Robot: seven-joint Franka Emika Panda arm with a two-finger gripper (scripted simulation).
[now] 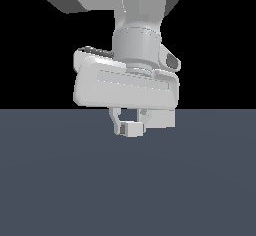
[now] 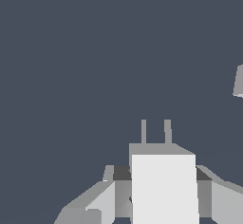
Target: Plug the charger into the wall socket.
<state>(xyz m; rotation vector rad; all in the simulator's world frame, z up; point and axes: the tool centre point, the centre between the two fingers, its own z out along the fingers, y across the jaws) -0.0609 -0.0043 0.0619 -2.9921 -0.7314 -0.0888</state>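
Wrist view shows the charger held tight between the two fingers of the gripper; its two thin pins stick out ahead, away from the hand; a small grey piece at that picture's edge may be the wall socket, off to one side of where the pins point; the charger probably has to turn that way. Exterior view shows the charger lifted just above the dark floor.

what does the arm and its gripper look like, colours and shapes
The arm is smooth pale grey-white, with a rounded cylindrical wrist. Below it sits a wide, flat, rounded-corner hand block of the same white. The gripper has short, blocky light-grey fingers with darker grey inner parts. No cables or markings show.
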